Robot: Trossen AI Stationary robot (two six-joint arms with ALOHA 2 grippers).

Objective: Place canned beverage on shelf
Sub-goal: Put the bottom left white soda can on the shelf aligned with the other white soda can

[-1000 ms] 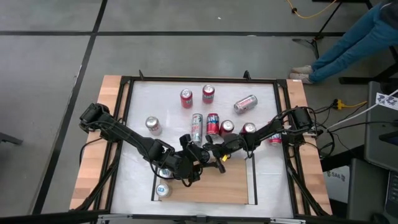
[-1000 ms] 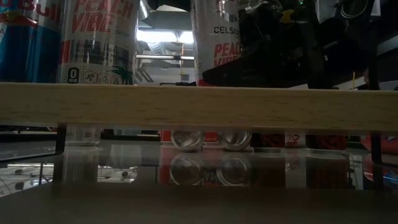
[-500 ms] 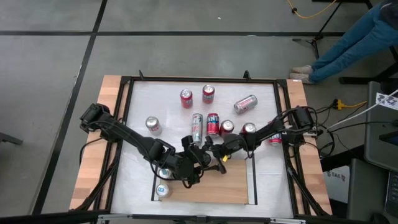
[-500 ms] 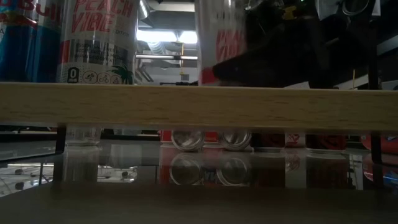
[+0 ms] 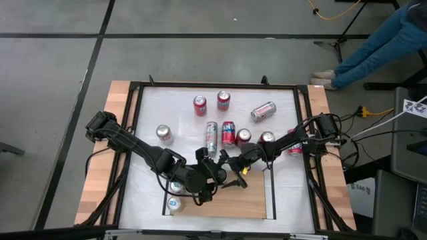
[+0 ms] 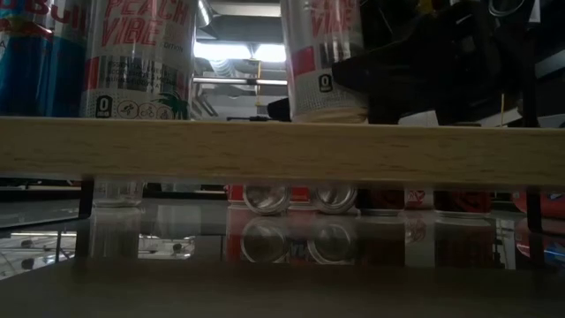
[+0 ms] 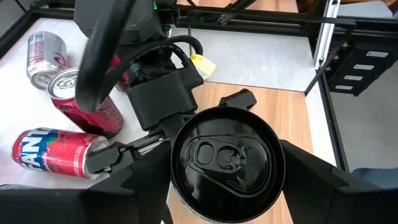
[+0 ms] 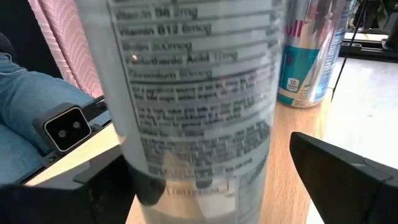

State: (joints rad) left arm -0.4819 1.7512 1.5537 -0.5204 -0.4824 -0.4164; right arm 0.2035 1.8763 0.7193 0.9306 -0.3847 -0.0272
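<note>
Grey concrete floor is surrounding a white table (image 5: 280,113) framed in black, where two dark robot arms are meeting over a light-wood shelf (image 5: 247,200) at the near edge.

Left gripper (image 5: 208,179) is clamping a tall silver can (image 7: 227,157) from both sides, its dark fingers (image 7: 140,183) pressing against the can's wall. Seen from the wrist camera, the can's black top with its pull tab is facing straight up toward the lens, so the long axis is running vertically. At table height, the can (image 6: 325,57) is hanging upright with its base just above the shelf's wooden edge (image 6: 282,150), a thin gap showing beneath it.

Right gripper (image 5: 230,172) is standing just beside the same can with its fingers spread apart, the two dark fingers (image 8: 348,180) flanking the can (image 8: 199,106) without closing on it. The can's printed label is filling the space between them.

Two more cans are already standing upright on the shelf off to the left gripper's outer side: a silver peach one (image 6: 137,57) and a blue and silver one (image 6: 40,57). Several red and silver cans (image 5: 230,130) are lying or standing on the table beyond both grippers.
</note>
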